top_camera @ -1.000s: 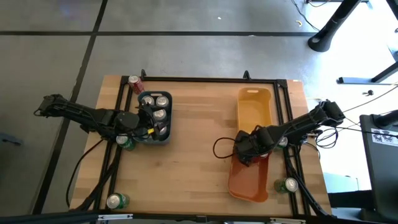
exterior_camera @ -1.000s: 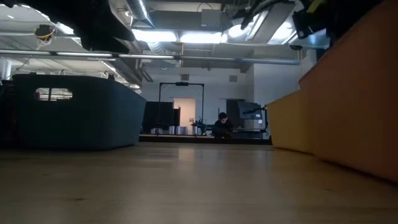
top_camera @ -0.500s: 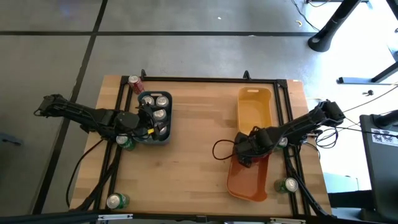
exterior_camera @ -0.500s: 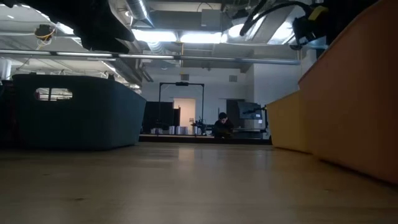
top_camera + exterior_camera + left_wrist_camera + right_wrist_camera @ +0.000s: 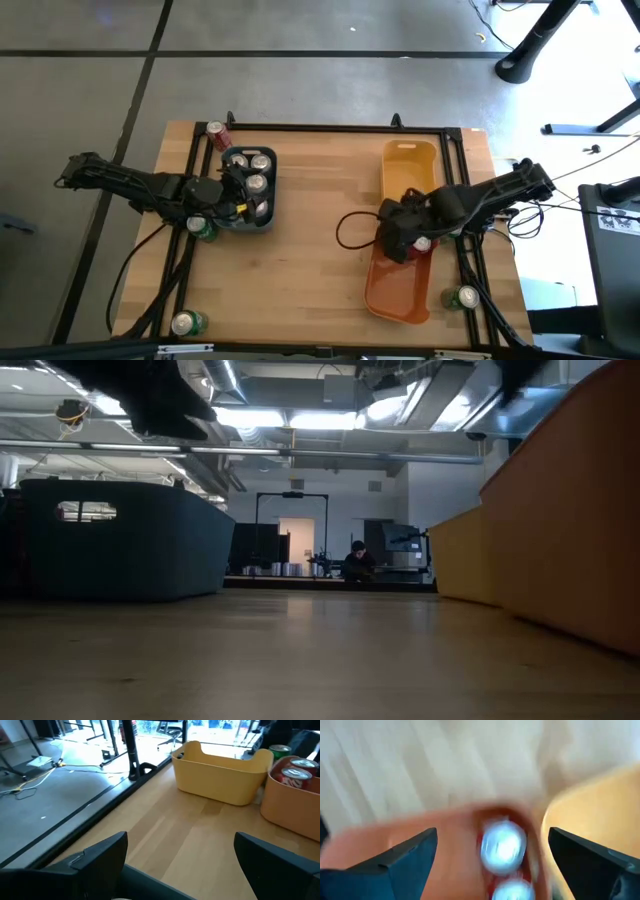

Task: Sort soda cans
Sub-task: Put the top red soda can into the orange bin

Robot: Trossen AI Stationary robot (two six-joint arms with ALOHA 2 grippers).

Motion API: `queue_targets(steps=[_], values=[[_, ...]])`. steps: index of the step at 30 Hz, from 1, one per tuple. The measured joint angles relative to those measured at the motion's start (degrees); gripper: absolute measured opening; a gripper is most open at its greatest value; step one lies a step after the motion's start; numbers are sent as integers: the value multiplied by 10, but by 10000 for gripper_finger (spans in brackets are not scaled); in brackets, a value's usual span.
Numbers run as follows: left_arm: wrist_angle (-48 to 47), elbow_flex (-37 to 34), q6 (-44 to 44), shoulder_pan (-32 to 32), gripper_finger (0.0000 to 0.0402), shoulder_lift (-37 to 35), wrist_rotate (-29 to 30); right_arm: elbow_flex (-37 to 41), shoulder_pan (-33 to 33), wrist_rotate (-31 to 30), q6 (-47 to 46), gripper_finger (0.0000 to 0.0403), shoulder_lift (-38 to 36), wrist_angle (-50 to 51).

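Several silver-topped soda cans (image 5: 256, 180) stand in the blue-grey bin (image 5: 268, 226) at the left. My left gripper (image 5: 238, 196) hovers open at that bin, with nothing between its fingers (image 5: 181, 837). My right gripper (image 5: 406, 243) is open above the orange bin (image 5: 398, 295). Below it red cans (image 5: 504, 845) stand upright in that bin, one showing in the high view (image 5: 422, 243). A red can (image 5: 215, 131) and green cans (image 5: 203, 228) (image 5: 187, 323) (image 5: 462, 297) stand on the table's edges.
A yellow bin (image 5: 408, 168) stands beyond the orange one, end to end with it. A black rail frame (image 5: 330, 128) runs round the wooden table top. A black cable loops (image 5: 345, 232) left of the right gripper. Bare wood lies between the bins (image 5: 320, 230).
My right gripper has risen out of the orange bin and tipped; in the low view it has gone up almost out of the picture. A red can that it covered now shows upright in the bin.
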State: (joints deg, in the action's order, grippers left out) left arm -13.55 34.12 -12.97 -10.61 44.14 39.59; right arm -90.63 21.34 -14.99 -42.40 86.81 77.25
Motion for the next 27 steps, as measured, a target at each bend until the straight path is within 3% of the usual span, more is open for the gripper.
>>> queue_targets(steps=[5, 10, 14, 19, 27], values=[[-115, 81, -30, 48, 353, 0, 1, 1, -22, -83, 82, 379, 0, -105], [-248, 158, -79, 138, 353, 1, 10, 71, -85, -80, 161, 379, 1, -232], [-288, 180, -92, 222, 353, 1, 16, 151, -144, -76, 226, 379, 1, -348], [-297, 184, -102, 328, 353, 12, 14, 214, -216, 10, 330, 379, 1, -527], [-312, 185, -107, 499, 345, 91, -93, 238, -308, 127, 397, 379, 1, -610]])
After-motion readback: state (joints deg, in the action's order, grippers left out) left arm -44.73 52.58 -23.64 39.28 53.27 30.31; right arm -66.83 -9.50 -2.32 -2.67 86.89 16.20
